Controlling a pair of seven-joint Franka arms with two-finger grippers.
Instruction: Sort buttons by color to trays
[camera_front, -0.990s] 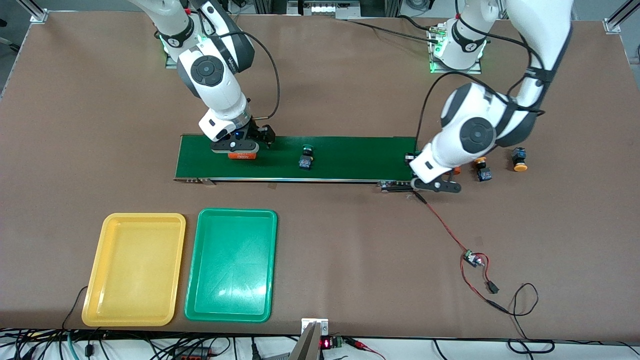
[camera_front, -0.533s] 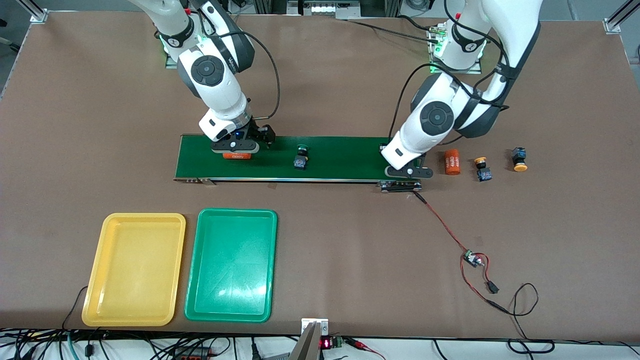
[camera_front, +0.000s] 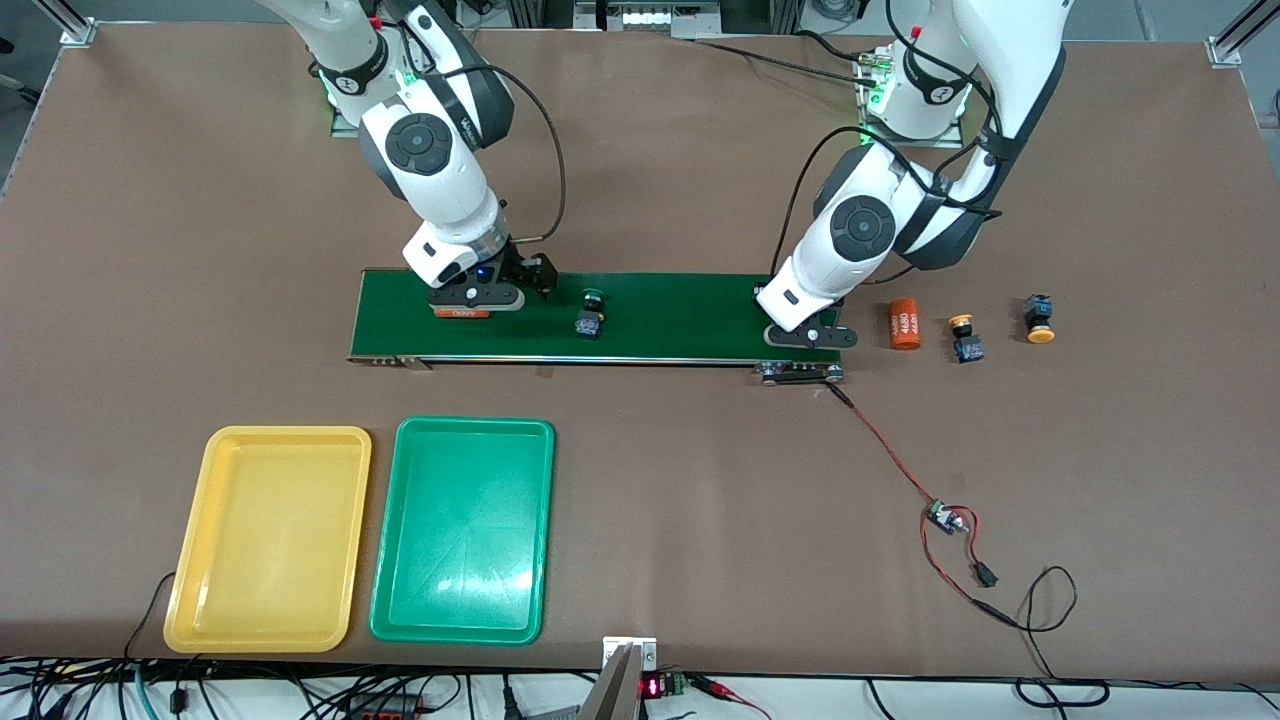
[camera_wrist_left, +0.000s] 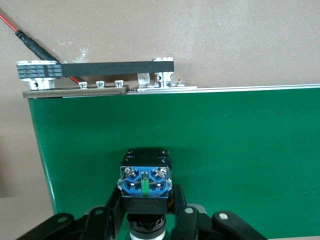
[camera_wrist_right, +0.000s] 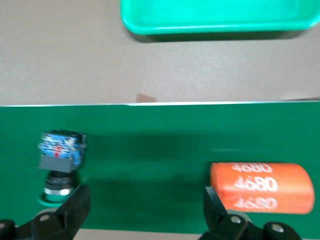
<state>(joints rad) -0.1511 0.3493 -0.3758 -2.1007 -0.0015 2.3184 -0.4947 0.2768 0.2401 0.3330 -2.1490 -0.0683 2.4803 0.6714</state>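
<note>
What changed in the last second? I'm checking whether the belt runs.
The left gripper, shut on a button, swung from the table to over the belt's end. The green button and the cylinder under the right gripper rode toward the right arm's end. Yellow tray, green tray and yellow buttons stayed.

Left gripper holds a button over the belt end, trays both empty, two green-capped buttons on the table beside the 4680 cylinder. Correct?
No: the two buttons on the table beside the 4680 cylinder have yellow-orange caps, not green, as the front view shows. The rest stands.
</note>
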